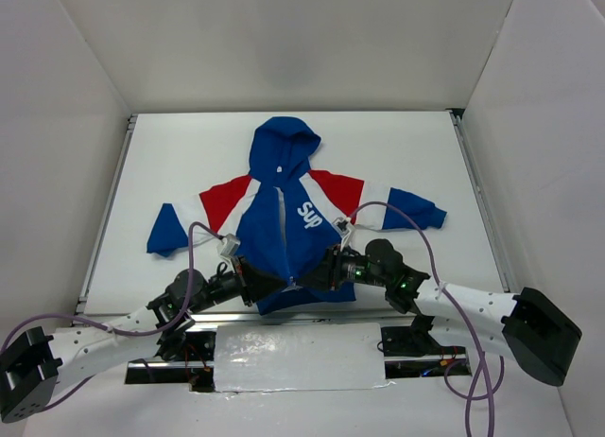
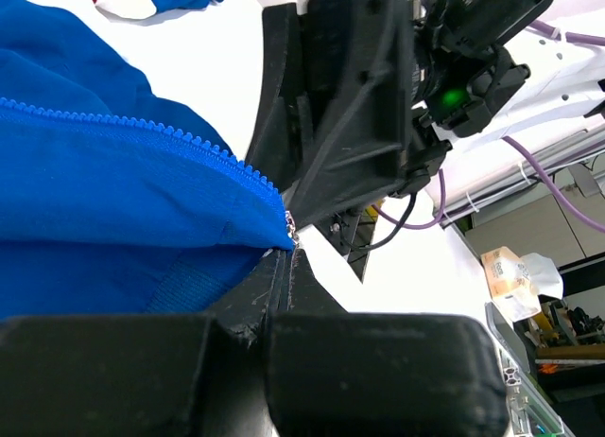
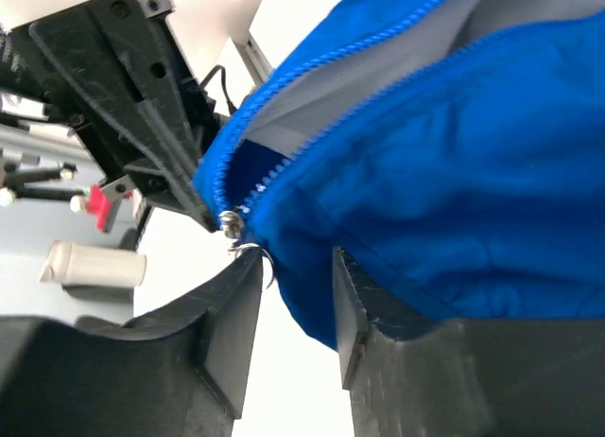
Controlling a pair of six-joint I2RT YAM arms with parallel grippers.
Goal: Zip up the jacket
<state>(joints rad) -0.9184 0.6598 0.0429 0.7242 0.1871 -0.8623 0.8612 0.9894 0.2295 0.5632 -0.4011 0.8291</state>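
Observation:
The blue jacket (image 1: 284,219) lies flat on the white table, hood at the far side, with red shoulders and white "Sup" lettering; its front zipper is open. Both grippers meet at its bottom hem. My left gripper (image 1: 274,284) is shut, pinching the hem corner at the zipper's lower end (image 2: 284,231). My right gripper (image 1: 315,274) is open around the other front edge (image 3: 454,153). The metal zipper slider (image 3: 230,222) with its ring pull sits at the tip of the right gripper's left finger (image 3: 236,295). Blue fabric hangs between the open jaws.
White walls enclose the table on three sides, with metal rails along the left (image 1: 109,210) and right (image 1: 477,201) edges. Purple cables (image 1: 194,257) loop over both arms. A white taped panel (image 1: 298,357) lies between the arm bases.

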